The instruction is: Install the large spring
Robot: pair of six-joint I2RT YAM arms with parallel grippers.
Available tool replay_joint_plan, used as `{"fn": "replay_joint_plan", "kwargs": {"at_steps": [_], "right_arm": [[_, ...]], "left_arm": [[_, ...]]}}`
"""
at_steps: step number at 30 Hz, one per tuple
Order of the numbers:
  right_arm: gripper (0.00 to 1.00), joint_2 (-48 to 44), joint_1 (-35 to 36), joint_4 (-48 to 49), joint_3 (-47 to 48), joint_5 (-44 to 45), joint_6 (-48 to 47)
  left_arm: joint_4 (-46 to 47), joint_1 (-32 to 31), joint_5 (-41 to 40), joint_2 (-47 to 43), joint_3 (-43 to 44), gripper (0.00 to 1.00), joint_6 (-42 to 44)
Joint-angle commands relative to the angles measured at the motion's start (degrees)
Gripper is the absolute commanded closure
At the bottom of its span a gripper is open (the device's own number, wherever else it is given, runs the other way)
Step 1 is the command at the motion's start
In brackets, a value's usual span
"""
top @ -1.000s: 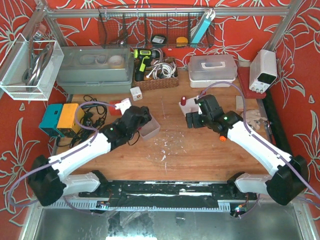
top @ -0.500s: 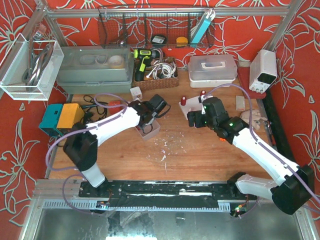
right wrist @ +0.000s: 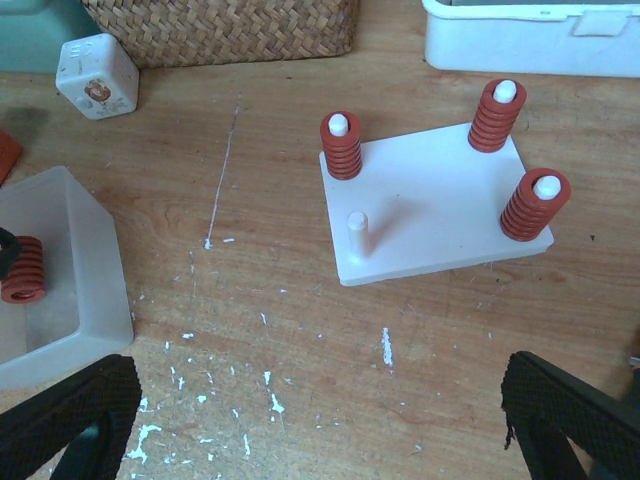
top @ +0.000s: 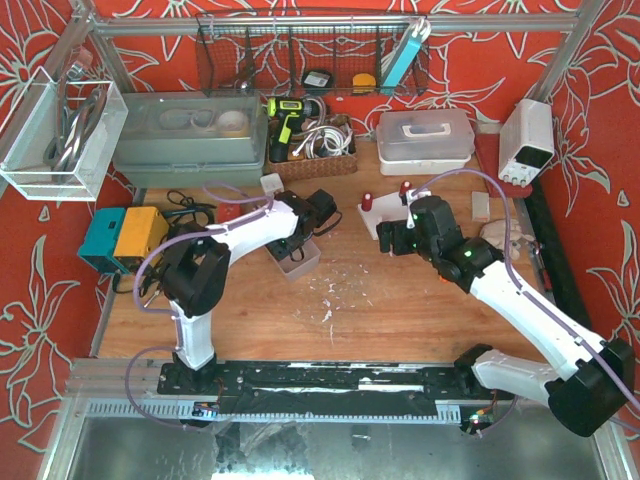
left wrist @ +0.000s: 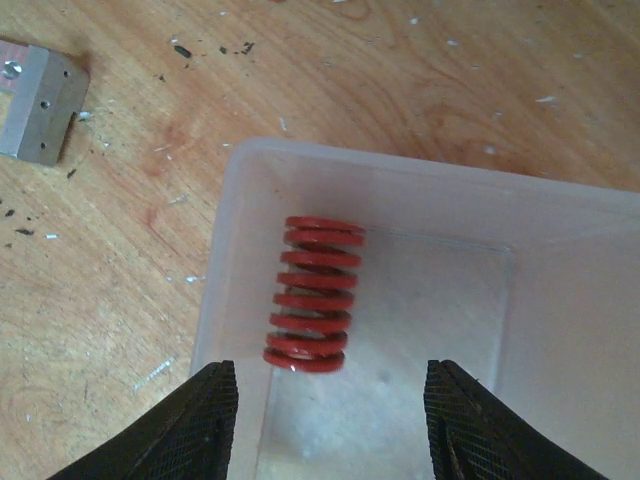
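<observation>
A large red spring [left wrist: 308,293] lies on its side in a clear plastic tray [left wrist: 560,230]; it also shows in the right wrist view [right wrist: 22,270]. My left gripper [left wrist: 330,420] is open just above the tray, its fingers on either side of the spring's near end, not touching. A white plate [right wrist: 440,215] carries three red springs on pegs [right wrist: 342,145] and one bare peg [right wrist: 358,233]. My right gripper [right wrist: 320,420] is open and empty, short of the plate. In the top view the left gripper [top: 305,225] is over the tray [top: 299,262].
A woven basket [right wrist: 220,30], a white cube [right wrist: 96,76] and a white lidded box [right wrist: 530,40] stand behind the plate. A small metal block [left wrist: 35,100] lies left of the tray. White chips litter the wooden table.
My left arm lowered its gripper over the tray toward the spring. My right arm rose slightly, staying near the plate.
</observation>
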Motion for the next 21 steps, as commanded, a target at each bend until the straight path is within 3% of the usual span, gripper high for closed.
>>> {"fn": "replay_joint_plan", "kwargs": {"at_steps": [1, 10, 21], "right_arm": [[0.01, -1.23, 0.36, 1.04, -1.09, 0.95, 0.77], [0.01, -1.44, 0.32, 0.84, -1.17, 2.09, 0.64], [0.01, -2.02, 0.33, 1.30, -1.75, 2.81, 0.73]], "left_arm": [[-3.93, 0.61, -2.94, 3.30, 1.44, 0.45, -1.22], [-1.86, 0.82, -1.26, 6.77, 1.24, 0.44, -1.00], [7.88, 0.94, 2.06, 6.95, -3.32, 0.45, 0.95]]}}
